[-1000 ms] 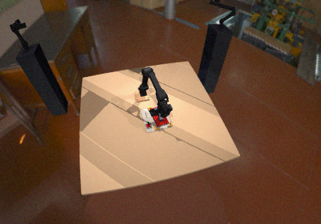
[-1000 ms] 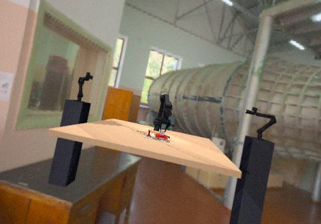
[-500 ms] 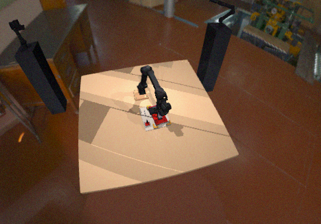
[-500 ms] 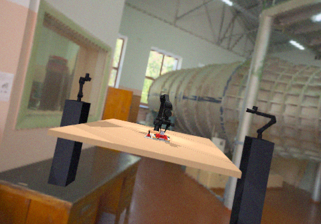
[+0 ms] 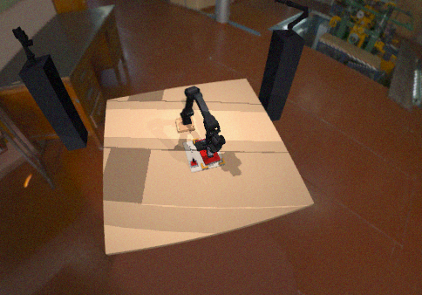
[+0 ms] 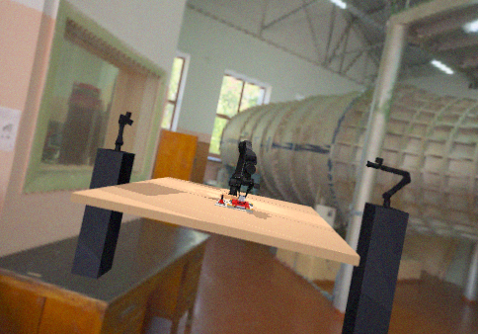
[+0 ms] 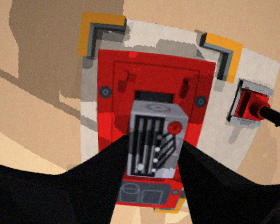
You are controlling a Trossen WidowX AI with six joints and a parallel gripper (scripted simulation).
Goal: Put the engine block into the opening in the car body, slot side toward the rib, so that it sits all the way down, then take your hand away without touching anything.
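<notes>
Wrist view: shows the block from close above, with its dark grooves, white dots and red disc, details too small to read from the top or outside.
Top and exterior views: show the whole arm bent over the table, which the wrist view cannot.
Claw: closed on the block, one black finger at each long side.
Block: between the fingertips, above the red car body; whether its underside is in the opening, I cannot tell.
Opening: a dark strip shows past the block's far end; the block hides the rest.
Board: pale, under the body, with yellow corner brackets around it, one partly hidden near the claw.
Red mount: beside the body, its black stick leaning outward, apart from the fingers.
Posts: two dark ones, each with a small arm, stand well apart from the work.
</notes>
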